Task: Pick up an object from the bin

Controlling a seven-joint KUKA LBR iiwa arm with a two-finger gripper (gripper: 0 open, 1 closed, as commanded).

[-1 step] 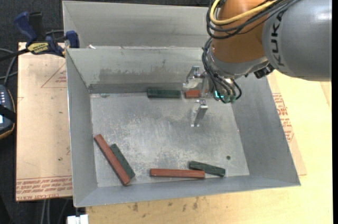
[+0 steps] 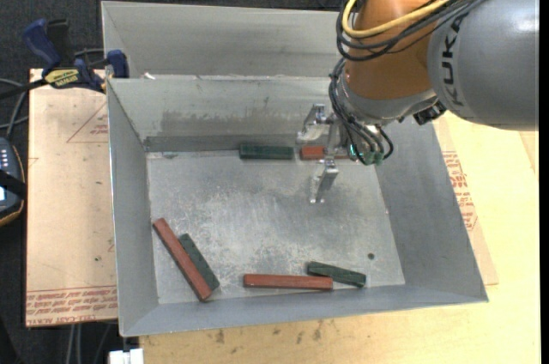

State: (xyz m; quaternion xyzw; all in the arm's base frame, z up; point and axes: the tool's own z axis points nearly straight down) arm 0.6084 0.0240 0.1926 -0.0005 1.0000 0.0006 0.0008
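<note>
The end effector (image 2: 327, 172) is hanging low near the back wall of the bin (image 2: 129, 182), right of centre. Whether it is open or closed I cannot tell (the orange wrist (image 2: 386, 45) is covering much of it). A red block (image 2: 310, 153) is lying just beside it, perhaps touching, in line with a green bar (image 2: 266, 152). Well apart, a red stick (image 2: 180, 257) and green stick (image 2: 199, 264) are lying together front left, and a red strip (image 2: 287, 282) and green strip (image 2: 336, 274) along the front.
</note>
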